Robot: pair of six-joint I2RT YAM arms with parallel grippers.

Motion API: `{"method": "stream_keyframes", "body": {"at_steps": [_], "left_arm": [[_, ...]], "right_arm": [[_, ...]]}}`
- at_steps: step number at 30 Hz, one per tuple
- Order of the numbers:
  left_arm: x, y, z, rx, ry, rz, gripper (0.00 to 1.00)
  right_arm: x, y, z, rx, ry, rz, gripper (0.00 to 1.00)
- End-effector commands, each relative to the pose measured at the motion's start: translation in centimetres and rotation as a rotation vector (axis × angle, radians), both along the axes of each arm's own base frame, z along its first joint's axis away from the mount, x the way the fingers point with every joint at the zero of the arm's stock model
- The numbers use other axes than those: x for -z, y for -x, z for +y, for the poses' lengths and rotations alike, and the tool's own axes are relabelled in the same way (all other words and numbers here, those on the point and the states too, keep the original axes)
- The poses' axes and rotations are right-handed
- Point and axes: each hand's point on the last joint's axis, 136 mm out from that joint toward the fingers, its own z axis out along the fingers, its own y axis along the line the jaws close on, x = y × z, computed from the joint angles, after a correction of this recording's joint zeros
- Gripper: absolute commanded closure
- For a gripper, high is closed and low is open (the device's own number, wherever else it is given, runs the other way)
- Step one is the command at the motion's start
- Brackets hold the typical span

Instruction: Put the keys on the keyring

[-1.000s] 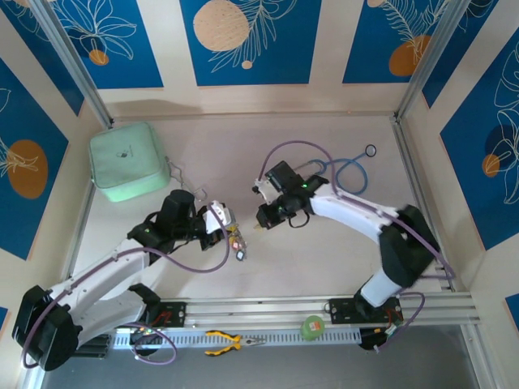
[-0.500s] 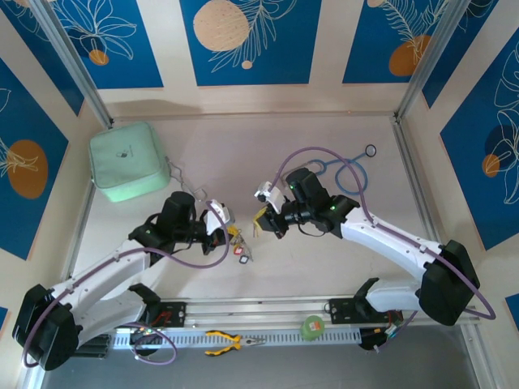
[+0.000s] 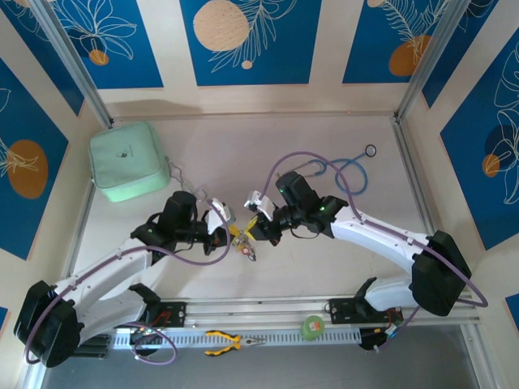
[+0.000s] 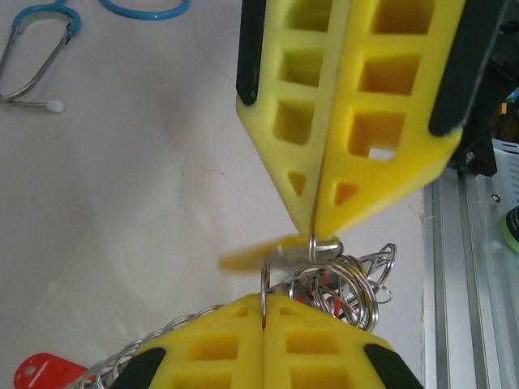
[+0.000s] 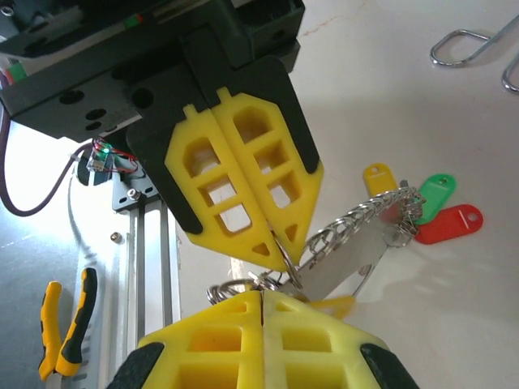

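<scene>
My left gripper (image 3: 232,235) and right gripper (image 3: 253,230) meet tip to tip at the table's middle front. In the left wrist view my left gripper (image 4: 265,303) is shut on a thin ring of the keyring (image 4: 165,339), whose chain trails off to the left. The right fingers (image 4: 357,138) above pinch a small ring carrying a key with a blurred yellow tag (image 4: 255,252). In the right wrist view my right gripper (image 5: 261,297) is shut at that key (image 5: 350,264). The chain (image 5: 366,213) leads to yellow, green (image 5: 434,193) and red tags hanging in the air.
A mint green pouch (image 3: 128,160) lies at the back left. The blue stethoscope (image 3: 347,171) is at the back right. Yellow pliers (image 3: 231,341) and a green tape roll (image 3: 312,327) rest on the front rail. Metal forceps (image 5: 472,39) lie beyond the tags.
The right arm swung left and forward until its fingertips met the left gripper's. The bunch of keys under the left gripper shifted slightly.
</scene>
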Motion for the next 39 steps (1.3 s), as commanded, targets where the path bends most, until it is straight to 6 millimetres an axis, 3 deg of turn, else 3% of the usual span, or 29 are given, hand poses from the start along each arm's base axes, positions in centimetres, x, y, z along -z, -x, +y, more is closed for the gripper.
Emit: {"method": "stream_keyframes", "body": {"at_steps": [1,14,28,39], "left_arm": [[-0.4,0.5,-0.5,0.028,0.027,0.021,1.0],[-0.4,0.8,-0.4,0.04,0.023,0.024,1.0],[-0.6,0.7,-0.2,0.034,0.011,-0.001,1.0],[-0.9,0.3,0.0,0.014,0.01,-0.036,1.0]], "right_arm": [[-1.2,0.1,0.9,-0.025,-0.025,-0.013,1.0],[-0.6,-1.0,1.6,0.019,0.011,-0.041,1.0],[0.8,-3.4,0.6,0.17,0.117,-0.052,1.0],[1.5,-4.2,0.1,0.239,0.169,-0.038,1.0]]}}
